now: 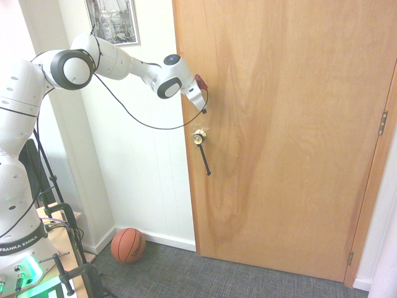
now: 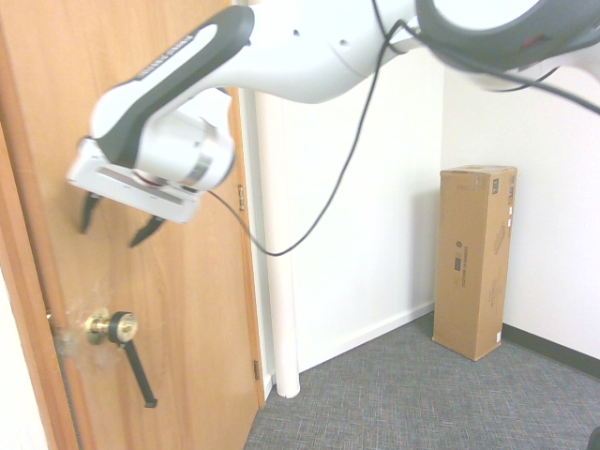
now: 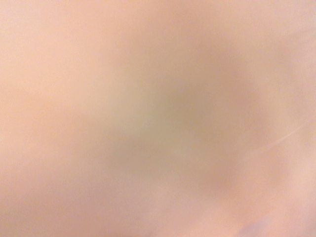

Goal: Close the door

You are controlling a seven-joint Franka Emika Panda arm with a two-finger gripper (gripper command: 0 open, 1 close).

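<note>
Reaching in from the left of the first exterior frame, the arm (image 1: 118, 62) holds its gripper (image 1: 203, 110) against the left edge of the door (image 1: 291, 124), just above the knob (image 1: 199, 138). In the second exterior view the gripper (image 2: 119, 220) sits at the upper left, its two fingers (image 2: 147, 230) spread apart and holding nothing, close to the door (image 2: 187, 309). The knob (image 2: 98, 326) is below it, and a black rod (image 2: 141, 373) hangs down from the knob. The door fills the right part of the first frame. A basketball (image 1: 128, 245) lies on the grey carpet (image 1: 186, 276) at the lower left. A tall cardboard box (image 2: 473, 261) stands by the wall at the right. The wrist view is only a blurred pinkish tan.
</note>
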